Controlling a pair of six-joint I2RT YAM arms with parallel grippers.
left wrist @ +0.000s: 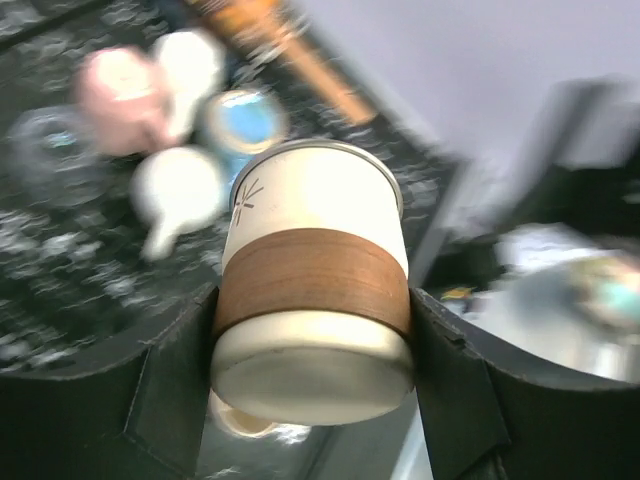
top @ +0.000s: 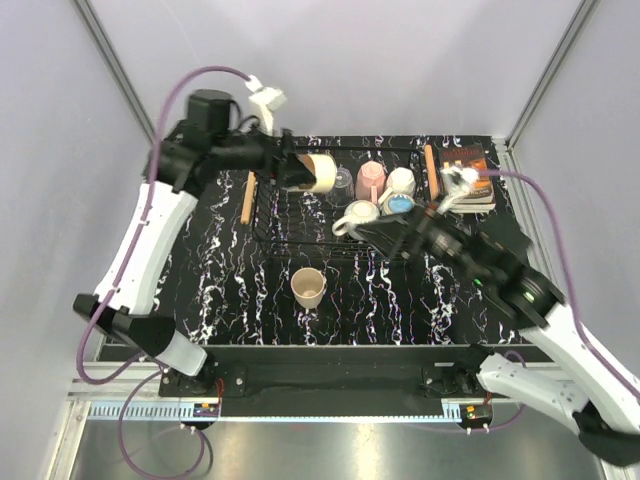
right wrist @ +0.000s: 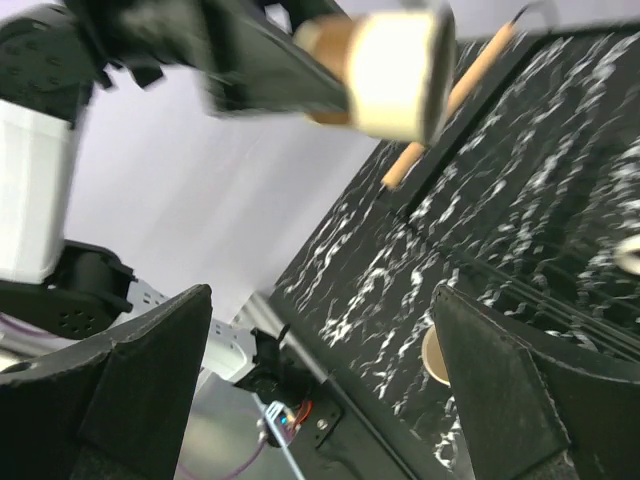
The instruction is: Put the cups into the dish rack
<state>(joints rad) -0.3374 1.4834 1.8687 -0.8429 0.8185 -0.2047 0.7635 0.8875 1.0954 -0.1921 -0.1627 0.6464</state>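
The orange-brown book lies at the far right corner of the table, just beside the right end of the dish rack, and a purple cable passes over it. The right gripper is at the near side of the rack, close to a white mug with a handle. Its jaws are wide apart and there is nothing between them. The left gripper is clamped on a cream cup with a brown band. It holds the cup tilted on its side over the left part of the rack, and the cup is well clear of the wires. There are seven cups in total. Five stand together in the right half of the rack: a clear glass tumbler, a pink mug, a second white mug, a blue mug and the mug with the handle. One is in the gripper, and one plain cream cup stands upright on the table in front of the rack, well apart from it. The rack has two wooden rod handles, one at each end. The table is black with white marble veins. Pale lilac walls and metal posts close the space on three sides.
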